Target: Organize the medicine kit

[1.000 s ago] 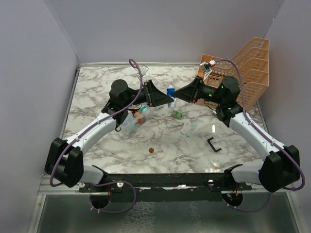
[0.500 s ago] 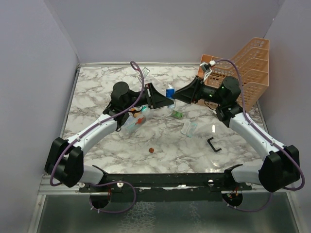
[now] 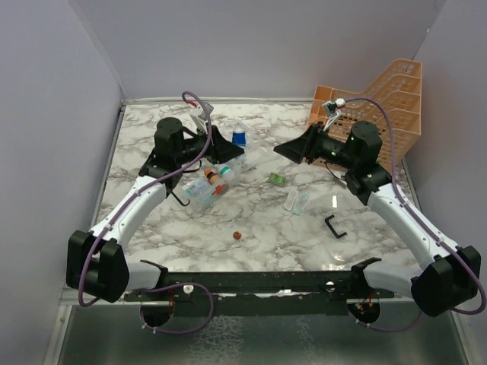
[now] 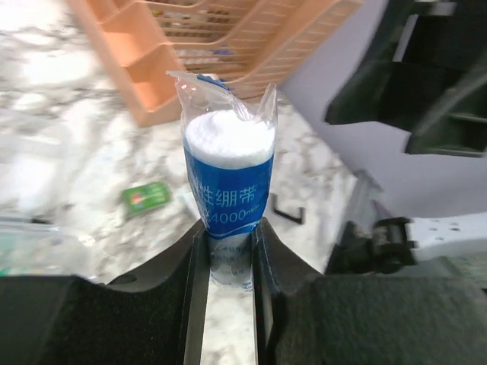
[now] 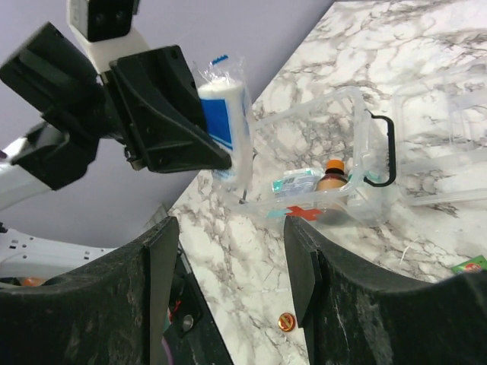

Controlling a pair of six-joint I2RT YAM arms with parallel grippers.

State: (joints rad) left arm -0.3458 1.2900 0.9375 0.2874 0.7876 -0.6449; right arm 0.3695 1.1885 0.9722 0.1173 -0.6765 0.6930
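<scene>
A cylindrical white roll (image 4: 228, 171) with a blue printed label, sealed in crinkled clear film, is pinched at its lower end between the nearly closed left gripper (image 4: 228, 230), clear of the marble-patterned table (image 3: 266, 220). The medicine kit (image 3: 207, 190), a small clear plastic rectangular box with a black handle, lies just beside it. An orange mesh tiered rack (image 3: 384, 103) stands far right; a green sachet (image 3: 278, 179) lies near. The right gripper (image 5: 232, 258) is spread wide and empty.

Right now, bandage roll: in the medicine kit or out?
Out. The left gripper clamps the wrapped bandage roll in the air, apart from the medicine kit.
</scene>
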